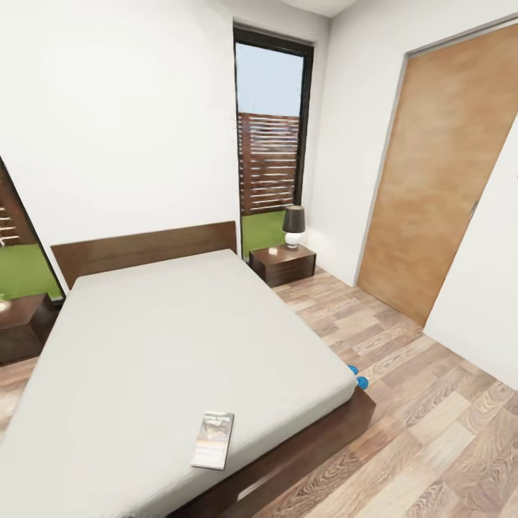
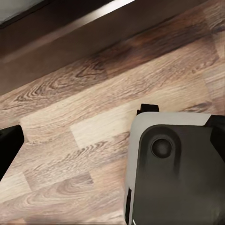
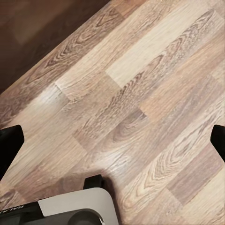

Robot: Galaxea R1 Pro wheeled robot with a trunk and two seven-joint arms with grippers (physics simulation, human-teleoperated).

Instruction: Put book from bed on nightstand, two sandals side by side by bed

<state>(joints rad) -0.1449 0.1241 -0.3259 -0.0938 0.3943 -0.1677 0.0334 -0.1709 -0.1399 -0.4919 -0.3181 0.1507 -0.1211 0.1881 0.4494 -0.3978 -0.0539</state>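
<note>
The book lies flat on the pale mattress of the bed, near its foot edge. Blue parts of the sandals peek out on the floor at the bed's right foot corner, mostly hidden by the frame. One nightstand stands right of the headboard, another nightstand at its left. In the left wrist view my left gripper hangs open over the wood floor and the robot's base. My right gripper is open above bare floor planks, nothing between its fingers.
A lamp sits on the right nightstand. A tall window is behind it and a wooden door lines the right wall. Plank floor runs along the bed's right side. The robot's base is under the left gripper.
</note>
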